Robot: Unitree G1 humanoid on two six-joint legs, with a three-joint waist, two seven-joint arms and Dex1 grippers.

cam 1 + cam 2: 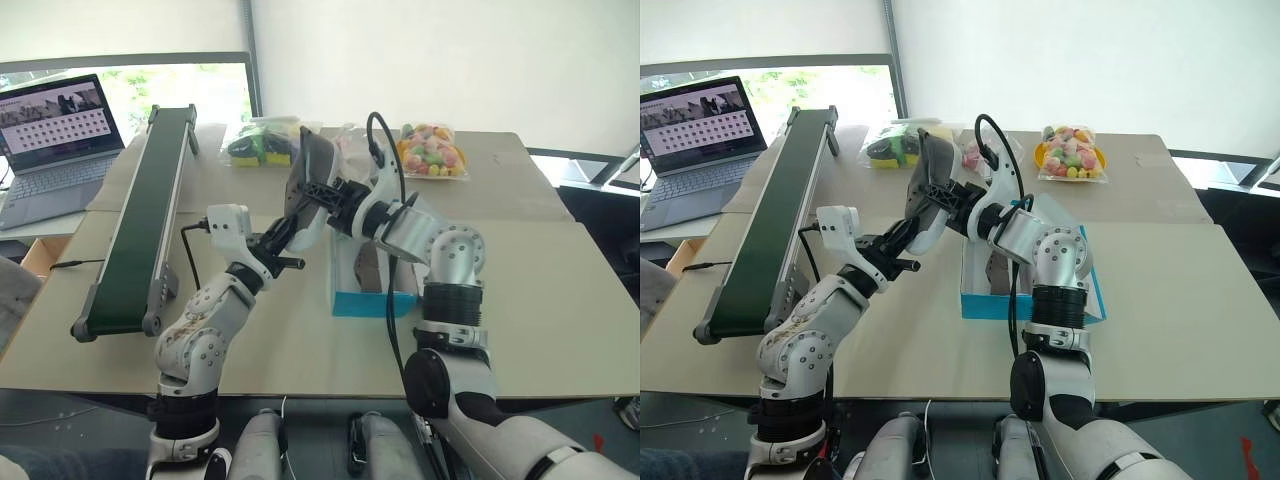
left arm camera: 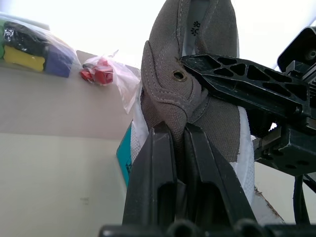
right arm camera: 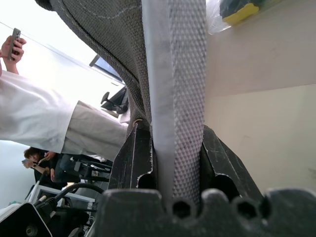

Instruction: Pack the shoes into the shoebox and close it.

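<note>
We hold one shoe (image 1: 308, 185) between both grippers, left gripper (image 1: 283, 237) pinching its soft upper, right gripper (image 1: 322, 190) clamping the stiffer sole, the surer hold.

The shoebox (image 1: 978, 303) is mostly hidden behind the right arm, so its lid and most of its inside cannot be made out. A second shoe (image 1: 996, 272) shows inside it only as a dark sliver. The raised shoe (image 2: 197, 89) is cut off at the picture's top edge in the left wrist view. The laptop (image 1: 48, 150) runs past the left edge, its screen content too small to read.
</note>
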